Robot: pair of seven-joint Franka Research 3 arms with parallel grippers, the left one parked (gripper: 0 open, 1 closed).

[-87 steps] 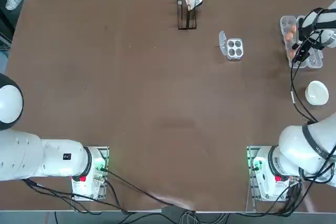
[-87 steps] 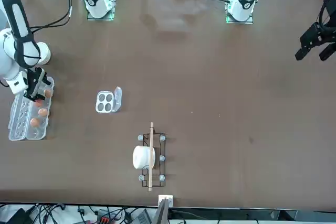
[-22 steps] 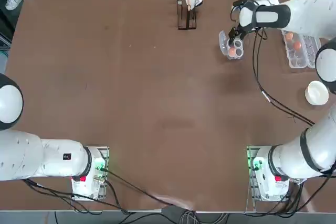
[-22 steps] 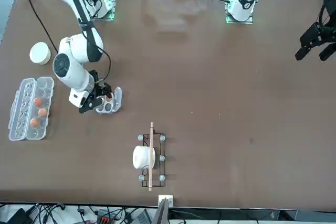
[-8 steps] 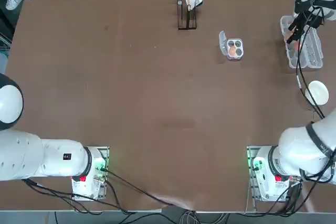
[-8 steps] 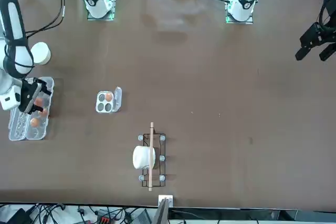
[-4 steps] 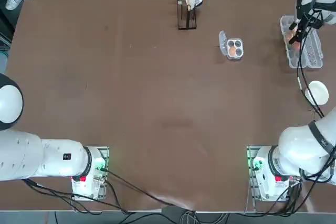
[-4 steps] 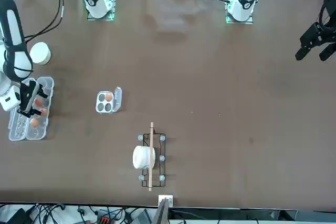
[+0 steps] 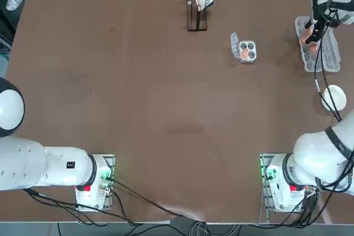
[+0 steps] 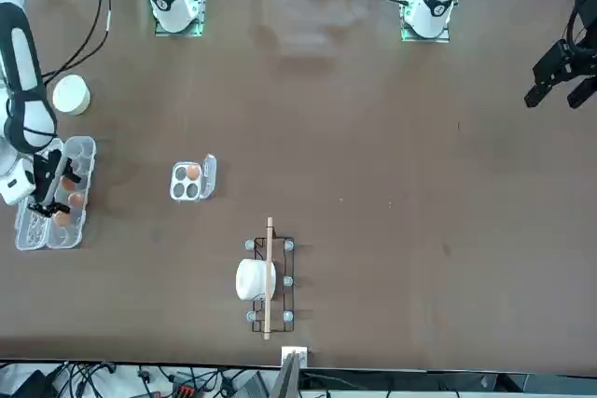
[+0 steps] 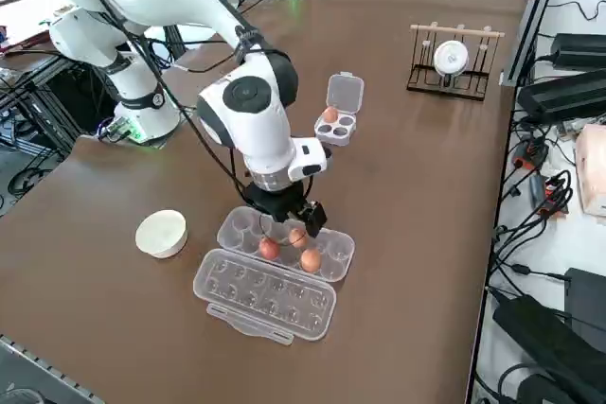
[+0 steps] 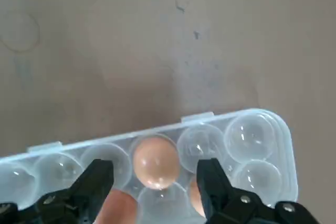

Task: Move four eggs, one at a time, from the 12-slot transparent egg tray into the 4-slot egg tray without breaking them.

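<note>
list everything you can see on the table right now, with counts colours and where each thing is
12-slot transparent egg tray: one, clear, lid open, near the table's right edge.
eggs in it: three, brown-orange, clustered around the middle.
4-slot egg tray: one, clear-whitish, lid flap open, toward the far side of the table, left of the long tray.
egg in it: one, brown-orange, in one cup; other three cups empty.
bowl: one, white, round, near the right edge, nearer the robot than the long tray.
rack: one, dark wire with a wooden stick and a white cup-like thing, far middle edge.
table: one, brown.
right gripper: one, black fingers, open, low over the eggs in the long tray, holding nothing.
</note>
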